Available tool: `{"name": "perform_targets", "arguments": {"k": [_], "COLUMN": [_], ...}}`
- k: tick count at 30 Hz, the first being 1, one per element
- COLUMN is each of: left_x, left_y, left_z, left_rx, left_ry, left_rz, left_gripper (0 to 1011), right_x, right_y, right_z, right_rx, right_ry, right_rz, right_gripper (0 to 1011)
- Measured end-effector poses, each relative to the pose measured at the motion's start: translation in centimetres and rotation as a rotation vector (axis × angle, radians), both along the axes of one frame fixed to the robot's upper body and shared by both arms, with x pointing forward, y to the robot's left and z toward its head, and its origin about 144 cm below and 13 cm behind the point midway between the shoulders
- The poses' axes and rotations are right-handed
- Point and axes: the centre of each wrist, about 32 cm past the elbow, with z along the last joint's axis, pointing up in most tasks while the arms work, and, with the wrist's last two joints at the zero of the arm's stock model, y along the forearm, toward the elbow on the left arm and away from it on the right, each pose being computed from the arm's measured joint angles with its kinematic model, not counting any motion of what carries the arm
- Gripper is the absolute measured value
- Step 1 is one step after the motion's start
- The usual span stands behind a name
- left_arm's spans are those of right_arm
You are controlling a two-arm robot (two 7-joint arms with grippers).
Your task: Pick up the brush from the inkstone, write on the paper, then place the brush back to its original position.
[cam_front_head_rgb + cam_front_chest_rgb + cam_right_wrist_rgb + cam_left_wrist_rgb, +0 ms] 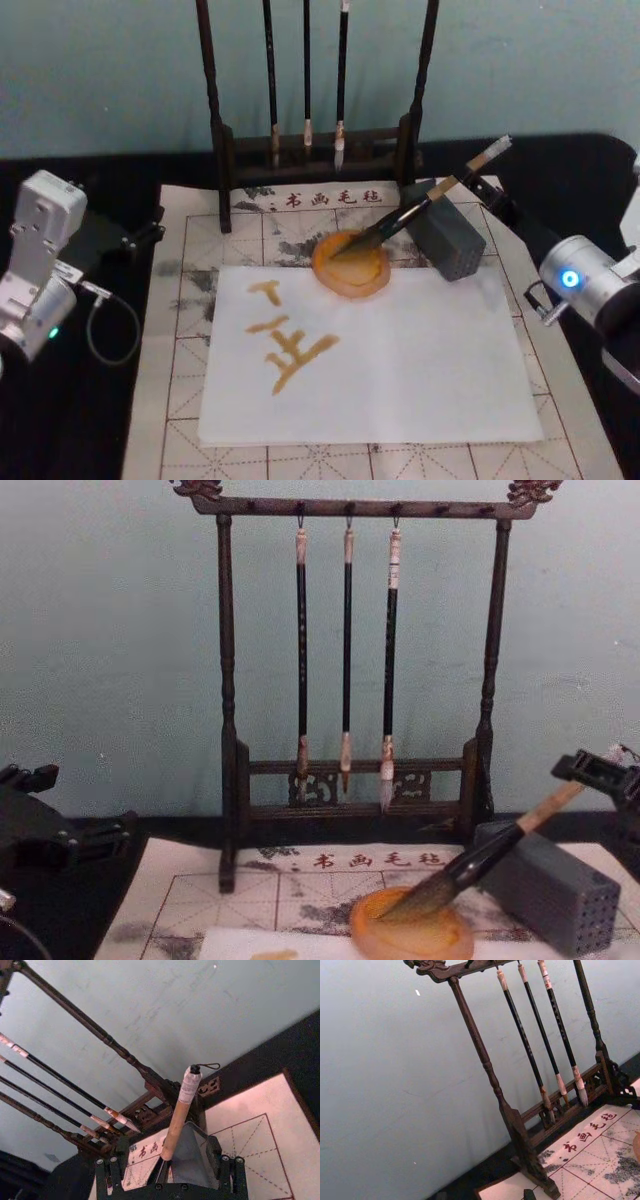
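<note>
Brush [420, 205] slants tip-down into inkstone [352, 288], handle high rightward — right gripper [169, 1162] jaws wide.

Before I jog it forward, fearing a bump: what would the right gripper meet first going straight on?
Likely the tan bamboo-handled brush, close before the open right gripper; the grey rectangular block lies behind.

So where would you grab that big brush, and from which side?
I'd grip the brush by its tan upper handle, past the grey block, coming from the robot's right. Its bristles lie in the inkstone and the handle slants up rightward, free in the air, near the open right gripper.
</note>
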Motion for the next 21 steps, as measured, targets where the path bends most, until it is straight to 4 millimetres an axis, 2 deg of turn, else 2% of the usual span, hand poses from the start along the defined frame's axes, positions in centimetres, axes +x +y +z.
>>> {"name": "perform_targets", "arguments": {"k": [21], "left_x": [0.0], "left_y": [0.0], "left_z": [0.0], "left_rx": [0.0], "left_ry": [0.0], "left_rz": [0.0], "left_gripper": [1001], "right_x": [2.8], "right_y": [1.6], "right_z": [0.0], "right_rx": [0.069], "right_ry": [0.052], "right_rz": [-0.004], "right_gripper": [1002]}}
